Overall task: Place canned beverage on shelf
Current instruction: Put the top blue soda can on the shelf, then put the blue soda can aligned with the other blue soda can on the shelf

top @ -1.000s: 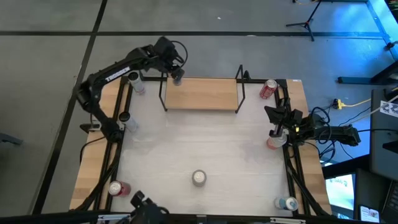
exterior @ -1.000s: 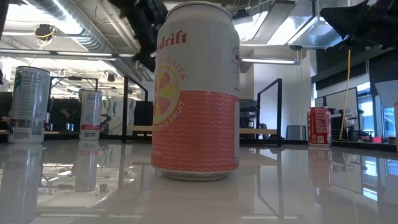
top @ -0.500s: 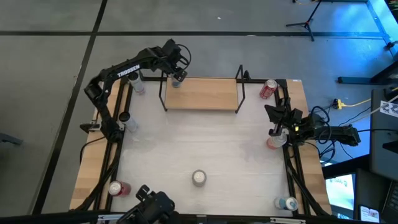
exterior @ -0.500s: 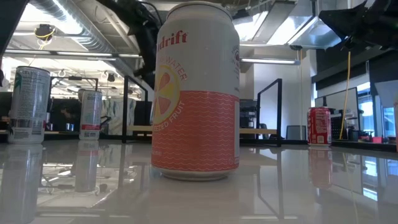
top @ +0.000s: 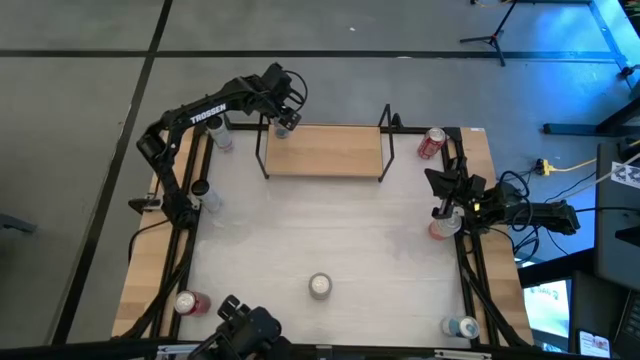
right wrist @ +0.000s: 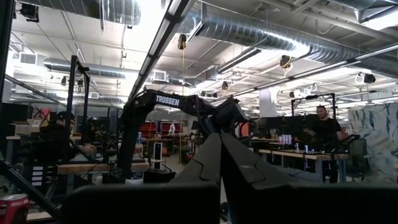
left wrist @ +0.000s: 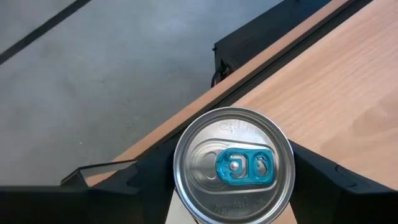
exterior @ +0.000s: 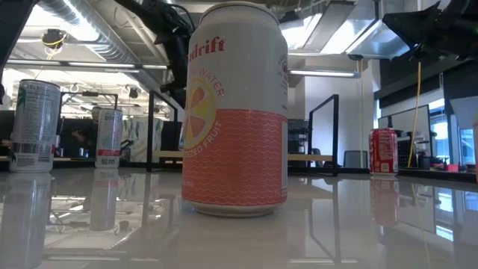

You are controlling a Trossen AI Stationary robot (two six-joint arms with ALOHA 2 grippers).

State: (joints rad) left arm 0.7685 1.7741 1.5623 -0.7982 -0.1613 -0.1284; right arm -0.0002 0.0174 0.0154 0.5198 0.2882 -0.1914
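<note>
Silver aluminium can with a blue pull tab (left wrist: 232, 166) sat upright between my left gripper's (top: 284, 122) two dark fingers, top facing straight up at the wrist camera. In the upper left of the high view that gripper hung over the left end of the low light-wood shelf in its thin black metal frame (top: 325, 151), with the can over the board's far left corner, close to the back edge. I could not tell from any view whether the can's base touched the board, or whether the fingers gripped it or only flanked it. What the coming move turned on, I judged, was that the can's long axis stood vertical with wood directly beneath, so a straight release and lift would suit. Further right, at the middle right edge of the high view, my right gripper (top: 447, 196) waited clenched on nothing, well apart from the shelf.
</note>
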